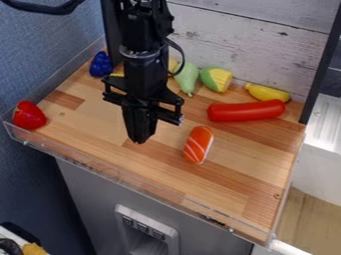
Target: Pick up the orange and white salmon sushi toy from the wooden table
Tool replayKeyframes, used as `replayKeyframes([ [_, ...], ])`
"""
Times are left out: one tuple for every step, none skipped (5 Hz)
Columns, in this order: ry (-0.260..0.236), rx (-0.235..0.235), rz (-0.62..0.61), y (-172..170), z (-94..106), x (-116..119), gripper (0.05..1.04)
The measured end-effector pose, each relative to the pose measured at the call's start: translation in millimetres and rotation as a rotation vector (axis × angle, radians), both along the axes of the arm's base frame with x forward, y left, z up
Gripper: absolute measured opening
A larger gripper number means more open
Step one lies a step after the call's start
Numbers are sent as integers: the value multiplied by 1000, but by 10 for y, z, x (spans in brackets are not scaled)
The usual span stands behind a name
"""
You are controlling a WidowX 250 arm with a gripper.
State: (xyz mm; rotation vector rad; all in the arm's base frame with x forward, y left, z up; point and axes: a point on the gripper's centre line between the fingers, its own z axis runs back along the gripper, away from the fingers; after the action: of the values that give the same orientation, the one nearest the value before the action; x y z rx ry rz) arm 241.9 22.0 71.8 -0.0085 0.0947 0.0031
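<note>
Cropped by the bottom left corner, a yellow lump sits beside a black item, too little of either showing to name. Beyond them stands a grey front panel, its recessed fixture cut off at the lower edge.

The black arm comes in from the top edge, its upper part out of view. Its gripper hangs over the wooden board, left of the middle, its fingers clenched together into one dark, narrow block. Whether the tips touch the wood is hard to judge.

Nearest to the gripper, just to the right of it in the view, lies an orange piece with white stripes, like toy salmon sushi, whole and apart from the fingers. Farther back on the right is a red sausage shape, with a yellow banana-like toy close behind it. A green and yellow toy and a pale green pear shape stand near the back wall.

Behind the arm, bits of yellow peek out, their shapes mostly hidden. A dark blue, bumpy toy lies at the back left; a glossy red one rests at the left corner, beside the clear rim.
</note>
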Motion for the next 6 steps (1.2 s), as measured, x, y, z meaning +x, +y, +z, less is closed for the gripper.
replayKeyframes([
  [10, -11, -118, -118, -13, 46, 62],
  [-1, -18, -306, -284, 6, 203, 62],
  [-2, -34, -529, -458, 33, 347, 62],
  [5, -41, -744, -580, 26, 417, 62],
  [2, -44, -892, -713, 60, 492, 62],
  [8, -41, -901, -748, 70, 594, 62],
])
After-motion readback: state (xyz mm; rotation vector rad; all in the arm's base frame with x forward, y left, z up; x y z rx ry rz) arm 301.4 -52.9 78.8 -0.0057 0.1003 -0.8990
